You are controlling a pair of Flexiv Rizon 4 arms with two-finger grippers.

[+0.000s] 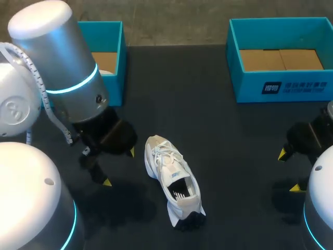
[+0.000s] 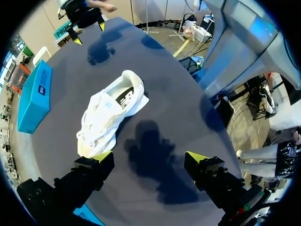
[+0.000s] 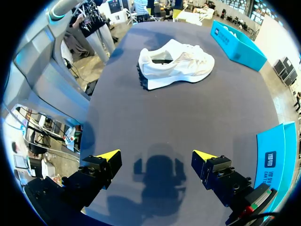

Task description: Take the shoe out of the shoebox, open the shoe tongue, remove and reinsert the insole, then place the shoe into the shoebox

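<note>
the left end effector (image 1: 119, 166) (image 2: 149, 157) hung well above the counter (image 1: 223, 135) with its yellow-tipped fingers spread wide and nothing between them. the shoe (image 1: 174, 179) (image 2: 110, 115) sat ahead of it and a little to one side, not touching either finger. the right end effector (image 1: 289, 171) (image 3: 156, 155) hovered over the counter at the other side, its fingers likewise parted and empty, well apart from the shoe (image 3: 176, 63). in the left wrist view it showed past the shoe, at the counter's far side (image 2: 89, 33). the shoe was white and stood upright on its sole on the dark counter, between the two end effectors and nearer the left one. its toe pointed toward the far edge and its dark-soled heel toward the robot. its laces lay across the top, and a dark insole showed in the opening. it was outside both boxes. the left box (image 1: 115, 47) (image 3: 235, 40) stood at the far left of the counter, partly hidden behind the left arm, and the right box (image 1: 281, 88) (image 2: 35, 99) (image 3: 277, 165) stood at the far right. both were blue with brown card inside, and both were open at the top.
</note>
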